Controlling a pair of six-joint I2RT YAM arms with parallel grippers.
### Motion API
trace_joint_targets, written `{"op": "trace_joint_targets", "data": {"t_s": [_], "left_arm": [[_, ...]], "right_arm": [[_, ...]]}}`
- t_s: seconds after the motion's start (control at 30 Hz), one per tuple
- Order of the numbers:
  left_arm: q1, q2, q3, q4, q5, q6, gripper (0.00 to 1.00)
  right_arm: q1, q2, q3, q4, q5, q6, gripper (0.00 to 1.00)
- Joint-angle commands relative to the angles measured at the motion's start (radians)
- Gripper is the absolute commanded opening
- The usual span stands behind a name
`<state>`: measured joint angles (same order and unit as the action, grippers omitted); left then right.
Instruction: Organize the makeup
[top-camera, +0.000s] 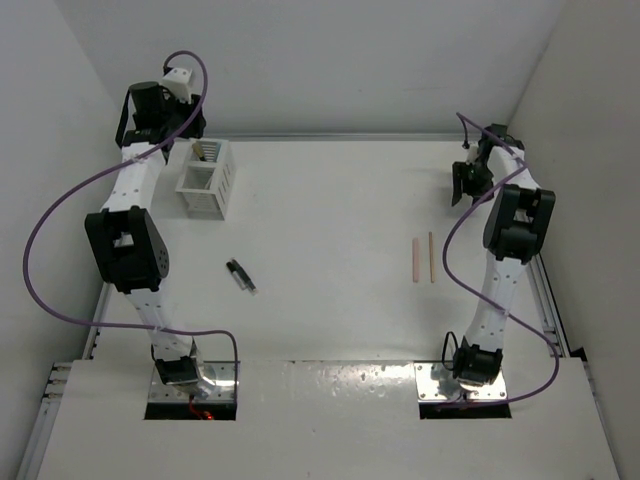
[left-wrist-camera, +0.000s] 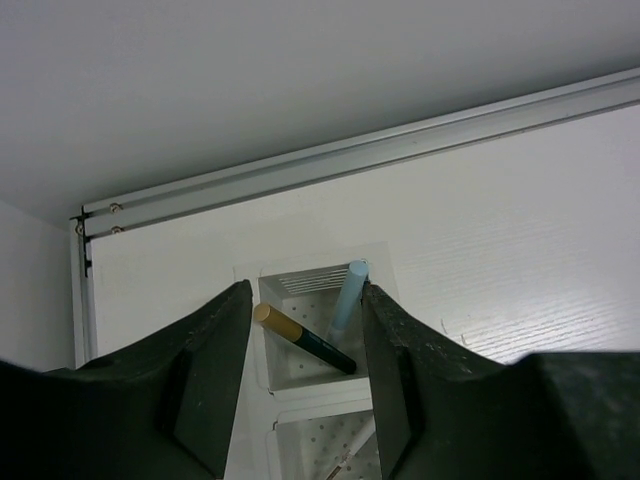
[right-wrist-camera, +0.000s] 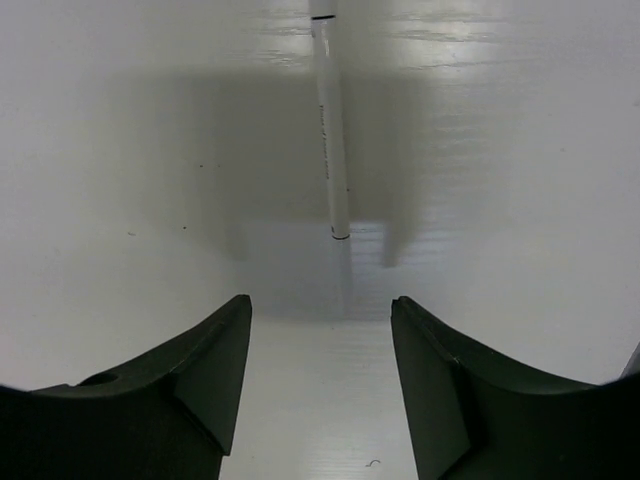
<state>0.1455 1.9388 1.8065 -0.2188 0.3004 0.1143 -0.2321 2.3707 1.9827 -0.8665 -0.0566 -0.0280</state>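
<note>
A white slotted box (top-camera: 207, 182) stands at the back left of the table. My left gripper (left-wrist-camera: 305, 295) hovers open above it, with nothing between the fingers. In its far compartment lean a light blue stick (left-wrist-camera: 348, 298) and a black stick with a gold end (left-wrist-camera: 300, 338). Another thin stick (left-wrist-camera: 352, 450) lies in the nearer compartment. A short black tube (top-camera: 240, 276) lies on the table left of centre. A pink stick (top-camera: 415, 260) and a tan stick (top-camera: 431, 257) lie side by side at the right. My right gripper (right-wrist-camera: 320, 300) is open and low over the table, with a white stick (right-wrist-camera: 330, 150) lying just ahead of its fingertips.
White walls close in the table at the back and on both sides. A metal rail (left-wrist-camera: 350, 160) runs along the back edge behind the box. Purple cables loop off both arms.
</note>
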Motion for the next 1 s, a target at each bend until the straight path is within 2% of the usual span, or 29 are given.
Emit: {"op": "trace_joint_targets", "data": {"t_s": [0.0,0.2,0.3,0.37,0.4,0.5,0.53,0.57,0.6,0.63,0.67,0.73,0.83,0.93,0.97], "left_arm": [[-0.004,-0.037,0.059,0.002,0.011,-0.013,0.53],[-0.004,-0.055,0.068,-0.017,0.011,-0.013,0.55],[-0.004,-0.064,0.068,-0.017,0.011,-0.004,0.55],[-0.004,-0.064,0.068,-0.027,0.011,-0.004,0.55],[-0.004,-0.064,0.068,-0.027,0.011,-0.004,0.55],[-0.004,-0.064,0.057,-0.027,0.011,-0.013,0.55],[-0.004,-0.064,0.057,-0.027,0.011,-0.022,0.55],[-0.004,-0.064,0.057,-0.036,0.011,-0.022,0.55],[-0.014,-0.064,0.057,-0.036,0.022,-0.022,0.55],[-0.014,-0.075,0.057,-0.045,0.034,-0.022,0.48],[-0.014,-0.075,0.057,-0.045,0.046,-0.010,0.47],[-0.041,-0.084,0.047,-0.068,0.098,0.031,0.47],[-0.099,-0.142,-0.001,-0.100,0.199,0.171,0.47],[-0.148,-0.205,-0.070,-0.140,0.357,0.289,0.52],[-0.164,-0.240,-0.111,-0.161,0.391,0.386,0.54]], "right_arm": [[0.020,0.018,0.018,0.012,0.004,-0.049,0.59],[0.027,0.073,0.050,-0.031,0.055,-0.073,0.56],[0.025,0.094,0.057,-0.042,0.055,-0.085,0.49],[0.025,0.104,0.056,-0.049,0.072,-0.092,0.41],[0.025,0.104,0.048,-0.052,0.072,-0.093,0.32],[0.027,0.101,0.030,-0.046,0.086,-0.095,0.20],[0.025,0.102,0.021,-0.045,0.095,-0.095,0.08],[0.025,0.101,0.018,-0.046,0.097,-0.096,0.02],[0.027,0.096,0.012,-0.045,0.098,-0.096,0.00],[0.025,0.090,0.001,-0.043,0.089,-0.099,0.00],[0.025,0.075,-0.004,-0.040,0.084,-0.104,0.00],[0.028,0.056,-0.037,-0.019,0.061,-0.107,0.00],[0.053,-0.074,-0.120,0.058,0.067,-0.134,0.00],[0.097,-0.201,-0.165,0.133,0.064,-0.153,0.00],[0.134,-0.241,-0.171,0.136,0.066,-0.153,0.00]]}}
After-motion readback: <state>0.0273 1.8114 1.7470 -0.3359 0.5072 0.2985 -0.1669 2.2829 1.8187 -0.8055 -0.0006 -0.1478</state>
